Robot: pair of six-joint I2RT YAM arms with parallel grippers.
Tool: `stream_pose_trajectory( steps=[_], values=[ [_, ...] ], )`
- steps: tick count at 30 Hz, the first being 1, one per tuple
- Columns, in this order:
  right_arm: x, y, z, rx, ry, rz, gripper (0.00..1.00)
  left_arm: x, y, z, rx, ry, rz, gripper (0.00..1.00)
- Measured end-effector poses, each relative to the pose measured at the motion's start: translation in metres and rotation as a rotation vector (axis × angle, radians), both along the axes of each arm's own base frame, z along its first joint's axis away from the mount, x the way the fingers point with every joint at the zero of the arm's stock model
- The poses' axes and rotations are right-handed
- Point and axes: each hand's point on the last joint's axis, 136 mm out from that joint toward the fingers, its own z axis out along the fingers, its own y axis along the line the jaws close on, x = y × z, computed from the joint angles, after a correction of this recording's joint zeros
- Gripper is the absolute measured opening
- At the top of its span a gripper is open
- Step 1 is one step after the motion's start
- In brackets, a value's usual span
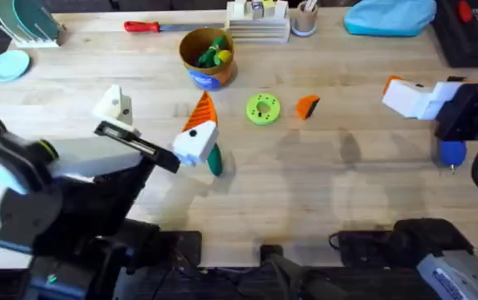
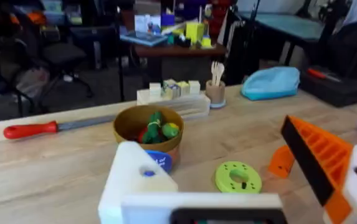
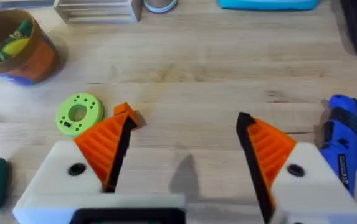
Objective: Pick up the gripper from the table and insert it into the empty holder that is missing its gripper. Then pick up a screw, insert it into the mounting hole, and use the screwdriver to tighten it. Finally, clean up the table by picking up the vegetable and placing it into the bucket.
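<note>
On the surface, in the overhead view, the gripper [image 1: 307, 106] lies loose just at 3 o'clock of the green disc [image 1: 263, 108], so the first step is not yet done. The left hand [image 1: 157, 108] is spread wide and carries nothing. One of its white finger blocks bears an orange pad [image 1: 203, 112]; the other, the empty holder [image 1: 113, 104], is bare. This holder is judged to be the one that must receive the gripper. The right hand [image 3: 184, 134] hovers at the 3 o'clock side of the surface, fingers apart and empty, both orange pads fitted. The screwdriver [image 1: 452, 152] lies untouched on the surface just at 5 o'clock of the right hand. No screw can be made out, so insertion and tightening remain open. The vegetable [image 1: 213, 158] rests on the surface at 7 o'clock of the green disc, close beneath the padded finger of the left hand. It is well apart from the bucket [image 1: 208, 57], which stands at 11 o'clock of the disc and contains yellow and green toy pieces. Judgement: all three stages of the task remain to be performed.
</note>
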Motion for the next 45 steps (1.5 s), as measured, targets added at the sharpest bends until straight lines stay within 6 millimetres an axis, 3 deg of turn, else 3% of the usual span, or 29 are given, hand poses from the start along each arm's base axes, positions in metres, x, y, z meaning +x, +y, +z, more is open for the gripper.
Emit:
stream_pose_trajectory(
  steps=[5,8,13,45],
  values=[
    [0.0,0.0,0.0,0.0,0.0,0.0,0.991,0.011,-0.004,-0.023,-0.014,-0.071,-0.01,0.993],
    [0.0,0.0,0.0,0.0,0.0,0.0,0.991,0.015,-0.006,-0.054,0.001,0.006,-0.02,0.993],
    [0.0,0.0,0.0,0.0,0.0,0.0,0.991,0.014,-0.007,-0.08,0.018,0.113,-0.027,0.992],
    [0.0,0.0,0.0,0.0,0.0,0.0,0.992,0.014,-0.007,-0.079,0.018,0.112,-0.027,0.993]
  ],
)
